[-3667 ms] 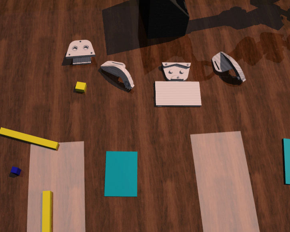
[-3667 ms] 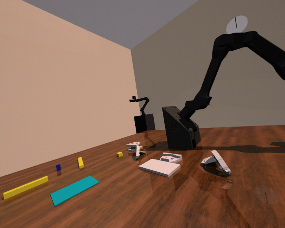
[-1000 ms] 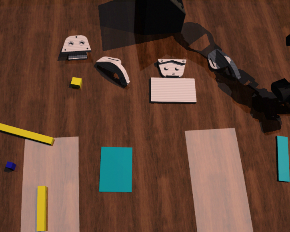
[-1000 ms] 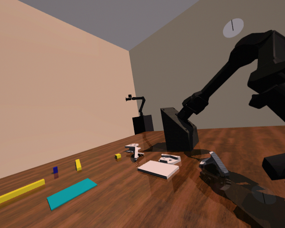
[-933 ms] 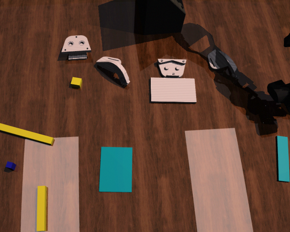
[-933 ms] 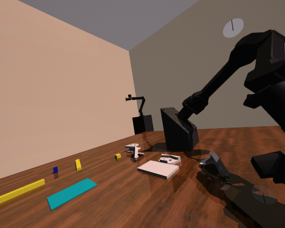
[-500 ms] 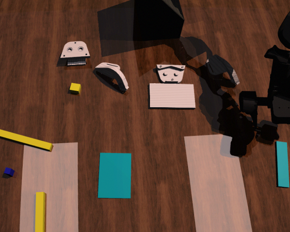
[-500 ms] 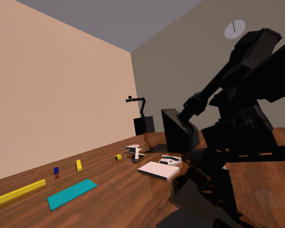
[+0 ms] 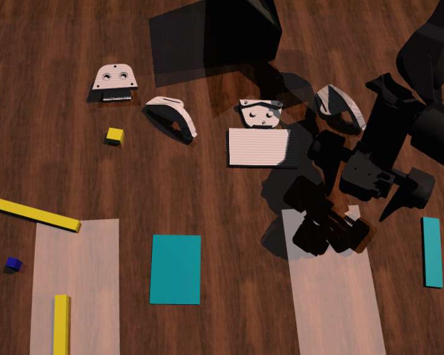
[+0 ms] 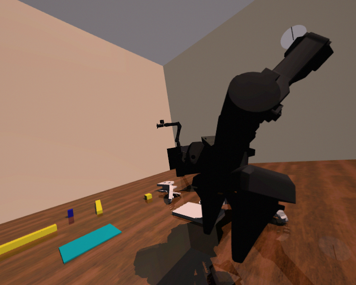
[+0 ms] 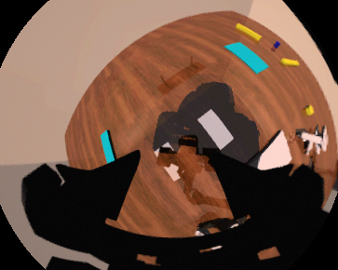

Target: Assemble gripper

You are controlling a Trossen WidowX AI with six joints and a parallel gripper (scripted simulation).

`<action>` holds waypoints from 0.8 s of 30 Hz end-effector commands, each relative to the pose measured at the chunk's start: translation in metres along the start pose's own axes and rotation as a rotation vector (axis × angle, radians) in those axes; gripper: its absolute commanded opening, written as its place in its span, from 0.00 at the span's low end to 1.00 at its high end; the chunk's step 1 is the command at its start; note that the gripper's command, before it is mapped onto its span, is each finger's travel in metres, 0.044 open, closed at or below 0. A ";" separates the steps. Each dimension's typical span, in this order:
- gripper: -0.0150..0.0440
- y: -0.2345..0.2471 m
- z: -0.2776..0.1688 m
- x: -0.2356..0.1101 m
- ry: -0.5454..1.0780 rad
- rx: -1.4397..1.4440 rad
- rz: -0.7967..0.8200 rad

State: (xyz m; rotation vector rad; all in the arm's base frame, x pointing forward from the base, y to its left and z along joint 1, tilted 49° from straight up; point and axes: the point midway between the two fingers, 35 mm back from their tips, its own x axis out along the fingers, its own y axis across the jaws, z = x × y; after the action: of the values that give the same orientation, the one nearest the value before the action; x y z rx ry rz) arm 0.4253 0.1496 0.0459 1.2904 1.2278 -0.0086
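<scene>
The white gripper base (image 9: 261,115) lies behind a white block (image 9: 254,147) (image 10: 188,210) (image 11: 276,154), its two pins up. The white housing plate (image 9: 115,81) (image 10: 166,183) is at the back left with two round holes showing. One curved white jaw (image 9: 185,114) (image 10: 170,192) lies between plate and base, the other jaw (image 9: 347,103) (image 10: 281,216) lies right of the base. My gripper (image 9: 354,207) (image 10: 222,247) (image 11: 175,154) is open and empty, pointing down above the table, in front of the right jaw in the top view. It hides most of the base in the exterior view.
A yellow cube (image 9: 115,136) (image 10: 148,196) (image 11: 309,110) lies in front of the housing plate. A teal plate (image 9: 175,269) (image 10: 89,243) (image 11: 247,57) lies at the front, a teal bar (image 9: 432,251) (image 11: 107,146) at the right. Two yellow bars and a blue cube (image 9: 13,264) lie at the left.
</scene>
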 end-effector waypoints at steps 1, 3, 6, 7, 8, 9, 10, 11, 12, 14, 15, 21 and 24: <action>1.00 -0.025 0.020 -0.001 -0.005 0.113 -0.060; 1.00 -0.037 0.028 -0.002 -0.008 0.163 -0.087; 1.00 -0.054 0.039 -0.005 -0.010 0.243 -0.123; 1.00 -0.060 0.043 -0.006 -0.011 0.270 -0.135; 1.00 -0.066 0.046 -0.007 -0.011 0.297 -0.147; 1.00 -0.072 0.050 -0.008 -0.012 0.324 -0.158; 1.00 -0.078 0.053 -0.009 -0.012 0.351 -0.170; 1.00 -0.083 0.056 -0.010 -0.012 0.378 -0.181; 1.00 -0.089 0.059 -0.012 -0.012 0.406 -0.192; 1.00 -0.101 0.064 -0.014 -0.012 0.461 -0.213; 1.00 -0.106 0.067 -0.016 -0.011 0.489 -0.224; 1.00 -0.140 0.079 -0.025 -0.006 0.657 -0.284; 1.00 -0.156 0.083 -0.030 -0.001 0.742 -0.311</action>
State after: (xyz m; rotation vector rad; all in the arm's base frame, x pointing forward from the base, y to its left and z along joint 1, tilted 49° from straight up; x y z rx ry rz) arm 0.3821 0.0294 -0.0504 1.6385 1.4512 -0.6545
